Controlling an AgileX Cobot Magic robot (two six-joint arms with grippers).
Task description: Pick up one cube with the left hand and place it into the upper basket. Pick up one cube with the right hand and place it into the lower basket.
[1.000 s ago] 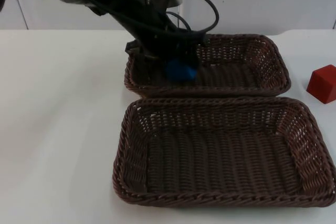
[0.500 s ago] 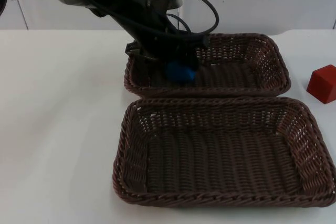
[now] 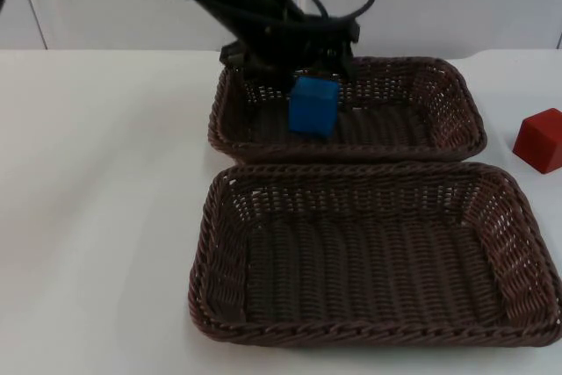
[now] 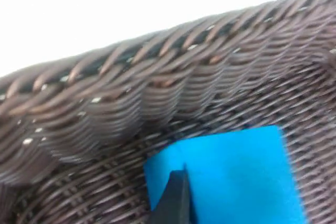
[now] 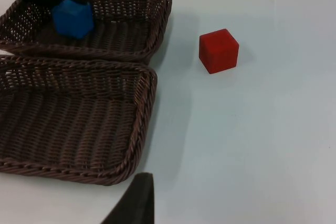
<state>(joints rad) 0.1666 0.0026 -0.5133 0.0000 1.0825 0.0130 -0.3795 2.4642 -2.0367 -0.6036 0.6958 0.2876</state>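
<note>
The left gripper [image 3: 303,63] hangs just above the blue cube [image 3: 313,105] in the upper basket [image 3: 457,107]; whether its fingers are parted I cannot tell.

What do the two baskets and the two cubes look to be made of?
Upper basket and lower basket: dark brown woven wicker or rattan-like strands, the plaited weave plain on rims and walls; natural or synthetic fibre cannot be told. Blue cube and red cube: smooth, matte, evenly coloured faces, likely plastic, foam or painted wood.
</note>
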